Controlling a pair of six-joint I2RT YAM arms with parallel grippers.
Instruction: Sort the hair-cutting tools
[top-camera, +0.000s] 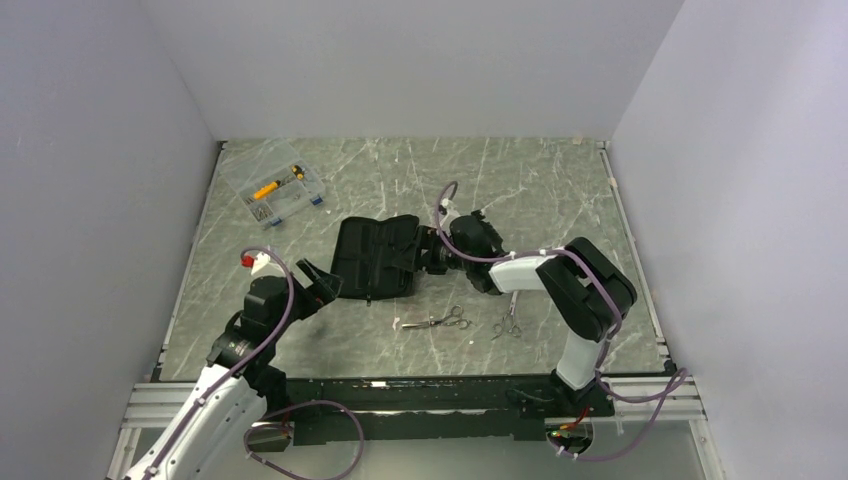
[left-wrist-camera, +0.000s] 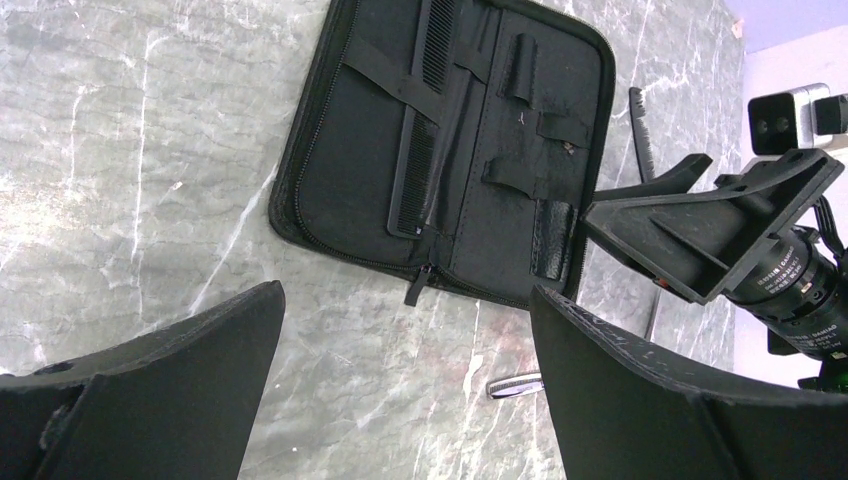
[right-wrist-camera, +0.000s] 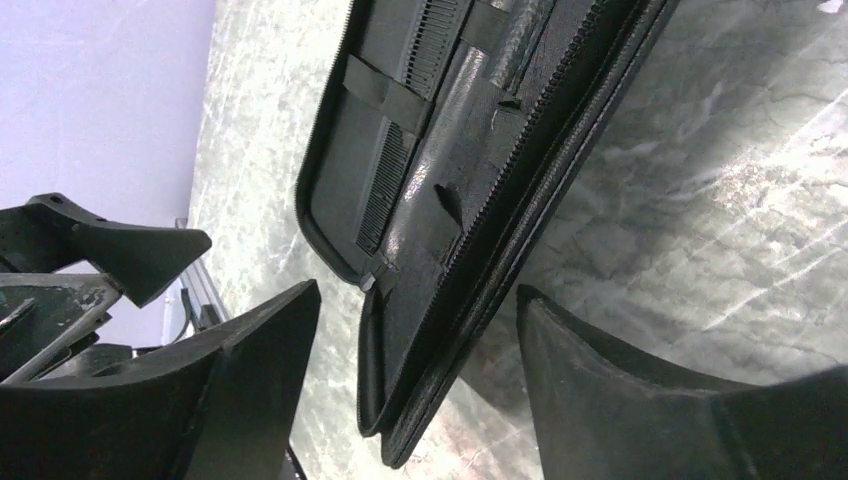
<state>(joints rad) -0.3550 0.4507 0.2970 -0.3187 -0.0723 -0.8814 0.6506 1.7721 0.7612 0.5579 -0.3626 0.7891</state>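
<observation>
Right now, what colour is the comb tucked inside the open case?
Black, like the comb's zip case. The left wrist view shows it best.

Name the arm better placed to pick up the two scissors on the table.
Right, probably: the longer scissors and shorter scissors both lie on its side, near its base. The left gripper, open, sits left of the zip case.

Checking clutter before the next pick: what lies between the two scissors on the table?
Nothing: only bare marble tabletop separates the left-hand scissors and the right-hand scissors, as the top view shows.
</observation>
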